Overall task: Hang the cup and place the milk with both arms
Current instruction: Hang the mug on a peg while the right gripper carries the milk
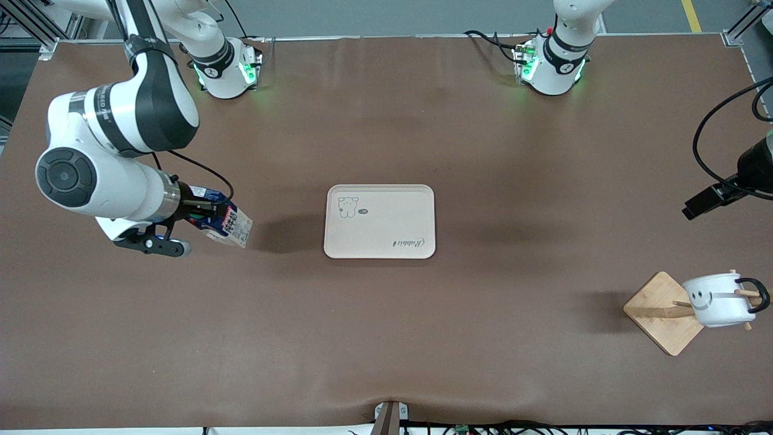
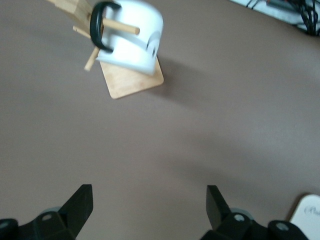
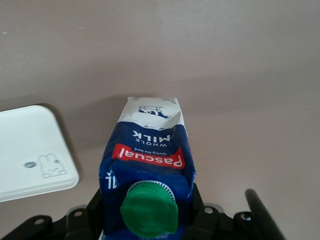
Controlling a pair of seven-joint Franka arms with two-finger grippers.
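Observation:
The white cup (image 1: 718, 300) with a smiley face hangs by its black handle on a peg of the wooden rack (image 1: 661, 314), toward the left arm's end of the table. It also shows in the left wrist view (image 2: 137, 35). My left gripper (image 2: 148, 189) is open and empty, up in the air over bare table apart from the rack. My right gripper (image 1: 202, 214) is shut on the dark-blue milk carton (image 1: 226, 222). It holds the carton tilted over the table beside the tray. In the right wrist view the carton (image 3: 147, 155) shows its green cap between the fingers (image 3: 95, 212).
A beige rectangular tray (image 1: 379, 221) with a small rabbit print lies at the table's middle. It also shows in the right wrist view (image 3: 30, 150). A cable bundle runs along the table edge nearest the front camera.

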